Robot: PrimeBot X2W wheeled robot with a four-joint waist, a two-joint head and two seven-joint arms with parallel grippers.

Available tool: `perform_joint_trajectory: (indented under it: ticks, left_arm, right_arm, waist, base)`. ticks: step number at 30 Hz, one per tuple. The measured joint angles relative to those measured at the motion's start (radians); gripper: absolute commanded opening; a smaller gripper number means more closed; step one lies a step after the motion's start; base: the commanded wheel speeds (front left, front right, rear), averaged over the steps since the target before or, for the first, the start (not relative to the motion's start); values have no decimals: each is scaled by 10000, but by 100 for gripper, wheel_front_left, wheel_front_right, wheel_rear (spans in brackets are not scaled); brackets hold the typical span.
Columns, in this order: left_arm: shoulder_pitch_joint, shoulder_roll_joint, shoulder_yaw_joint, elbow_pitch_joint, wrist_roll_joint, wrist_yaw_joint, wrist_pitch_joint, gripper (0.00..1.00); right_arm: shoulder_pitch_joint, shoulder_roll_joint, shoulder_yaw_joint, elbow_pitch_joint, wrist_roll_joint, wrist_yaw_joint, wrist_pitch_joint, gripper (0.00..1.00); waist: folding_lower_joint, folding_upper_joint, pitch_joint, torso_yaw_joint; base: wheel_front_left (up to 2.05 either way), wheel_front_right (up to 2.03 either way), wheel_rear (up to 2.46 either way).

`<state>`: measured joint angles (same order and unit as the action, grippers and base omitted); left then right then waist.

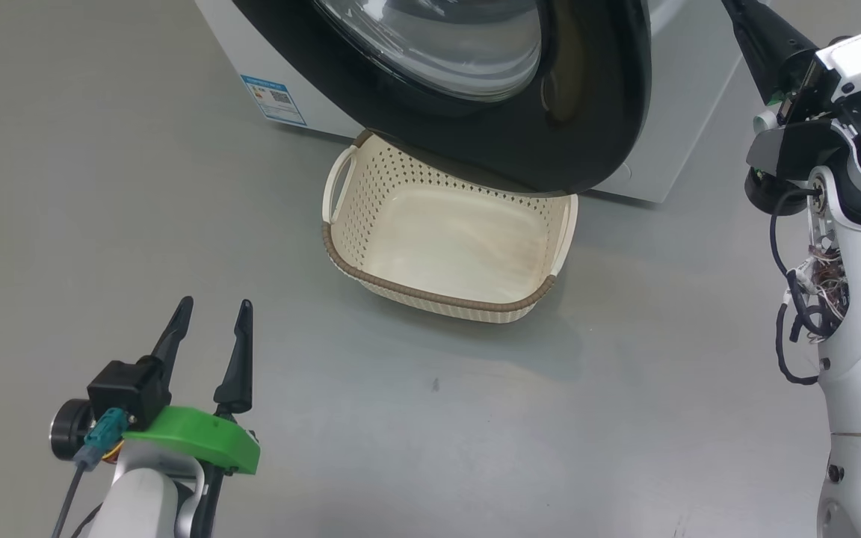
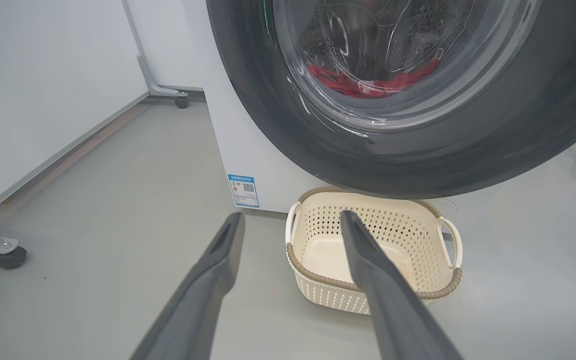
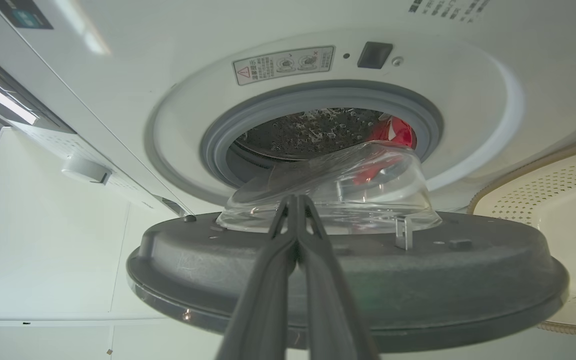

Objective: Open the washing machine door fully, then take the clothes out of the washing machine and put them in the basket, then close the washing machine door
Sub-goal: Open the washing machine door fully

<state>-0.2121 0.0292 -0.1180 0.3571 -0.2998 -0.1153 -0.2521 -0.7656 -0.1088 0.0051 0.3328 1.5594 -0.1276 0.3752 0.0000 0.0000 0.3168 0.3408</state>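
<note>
Washing machine door (image 1: 595,104) stands part open above the empty basket (image 1: 430,288). Red clothes (image 2: 353,85) lie behind the door, inside the washing machine (image 3: 468,90). The right pincer (image 3: 295,200), shut and empty, points at the door's inner face. The left pincer (image 1: 215,301), wide open and empty, hovers before the door. Step in hand: opening the door. Next, it likely needs pushing wider.

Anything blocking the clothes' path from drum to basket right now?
Yes: the washing machine door, only part open, hangs over the far end of the basket, between it and the clothes inside the washing machine. The basket's near part is uncovered. The shut right gripper is at the door's inner side.
</note>
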Motion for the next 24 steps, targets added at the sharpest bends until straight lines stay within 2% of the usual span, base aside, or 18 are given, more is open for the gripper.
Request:
perform_joint_trajectory:
  ticks: [15,24]
  left_arm:
    - [-188,-19,-111,73,-184,-2,0,100]
    - [-198,-19,-111,84,-184,-2,0,100]
  right_arm:
    - [-705,-128,81,2044,506,-2,1101,0]
    - [-1261,-180,180,2629,579,-2,1413,0]
  waist:
    - [0,0,253,348]
    - [0,0,293,369]
  base:
    - [0,0,0]
    - [0,0,0]
